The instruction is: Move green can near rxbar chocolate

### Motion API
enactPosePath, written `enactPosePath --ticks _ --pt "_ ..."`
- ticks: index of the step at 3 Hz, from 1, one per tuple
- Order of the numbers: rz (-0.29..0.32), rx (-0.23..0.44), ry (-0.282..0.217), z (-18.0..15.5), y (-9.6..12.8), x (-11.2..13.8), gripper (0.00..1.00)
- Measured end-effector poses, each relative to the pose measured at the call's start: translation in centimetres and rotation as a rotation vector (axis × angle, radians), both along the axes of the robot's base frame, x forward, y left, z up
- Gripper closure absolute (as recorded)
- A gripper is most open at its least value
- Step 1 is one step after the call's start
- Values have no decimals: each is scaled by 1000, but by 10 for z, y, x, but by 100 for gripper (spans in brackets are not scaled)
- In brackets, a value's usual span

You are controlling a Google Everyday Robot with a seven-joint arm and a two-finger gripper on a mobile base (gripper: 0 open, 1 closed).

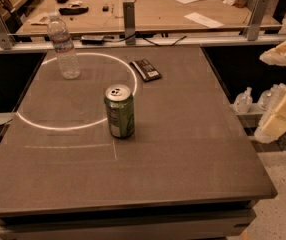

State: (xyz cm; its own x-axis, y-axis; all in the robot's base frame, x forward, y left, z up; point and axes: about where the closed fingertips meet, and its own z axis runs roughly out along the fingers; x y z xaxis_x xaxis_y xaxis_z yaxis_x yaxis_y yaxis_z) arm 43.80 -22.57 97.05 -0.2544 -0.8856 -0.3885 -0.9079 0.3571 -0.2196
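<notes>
Camera view: seeing green can standing upright mid-table, chocolate bar lying behind it, not touching; gripper hanging beyond table's right edge, grip state can't tell.

Counter: dark grey, with a white circle on its far-left part.
Water bottle: clear plastic, upright, inside the circle's far side.
Workbench: wooden, behind the counter, holding papers.
Tool: pale, at the right edge, off the counter.
</notes>
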Motion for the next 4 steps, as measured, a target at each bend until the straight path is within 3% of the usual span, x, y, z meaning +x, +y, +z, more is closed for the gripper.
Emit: enactPosePath --ticks 1,2,4 --pt "-22 179 -32 -15 -3 -4 0" --pt "0 360 -90 -20 5 -6 0" --pt "35 687 -118 -20 36 -7 0"
